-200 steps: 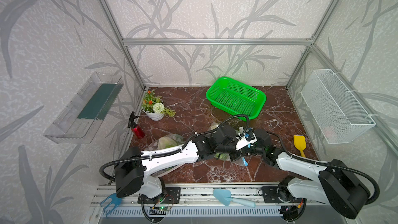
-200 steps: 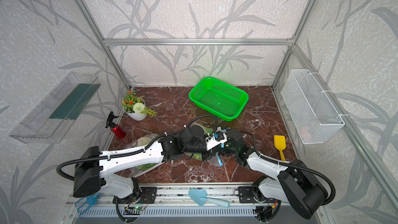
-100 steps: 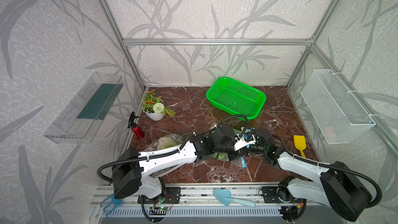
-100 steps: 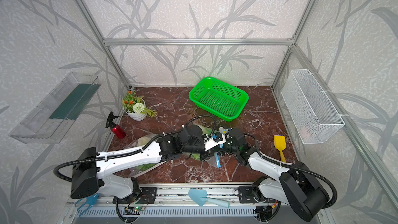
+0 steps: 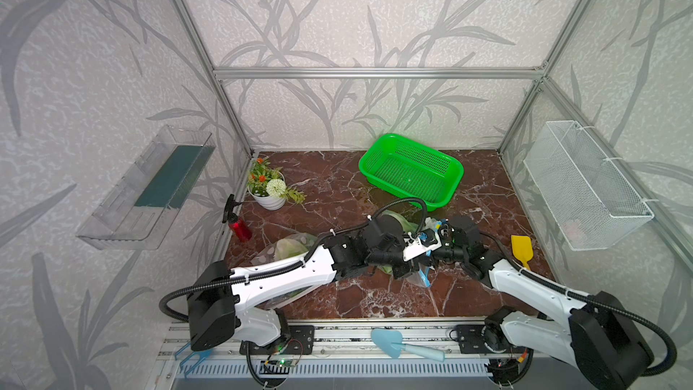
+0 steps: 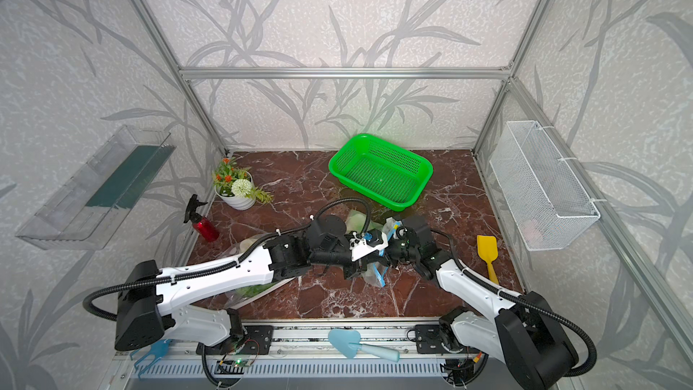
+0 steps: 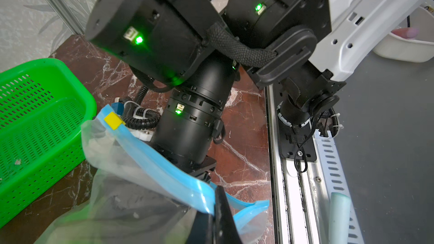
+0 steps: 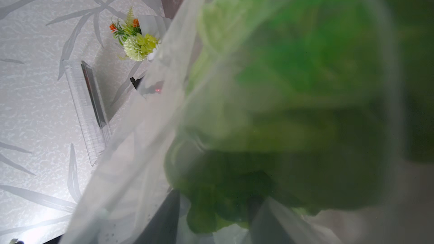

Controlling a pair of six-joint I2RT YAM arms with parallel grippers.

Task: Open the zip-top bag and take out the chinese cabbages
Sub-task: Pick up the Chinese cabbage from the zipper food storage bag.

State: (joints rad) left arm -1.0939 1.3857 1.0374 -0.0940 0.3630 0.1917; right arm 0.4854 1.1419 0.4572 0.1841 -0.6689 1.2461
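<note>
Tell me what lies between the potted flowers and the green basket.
Nothing lies there. In both top views, only bare marble tabletop stretches between the potted flowers and the green basket.

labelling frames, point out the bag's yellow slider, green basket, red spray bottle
yellow slider [image 7: 114,120], left wrist view, top face
green basket [image 5: 410,172], in a top view, mesh floor
red spray bottle [image 5: 242,228], in a top view, body
</note>
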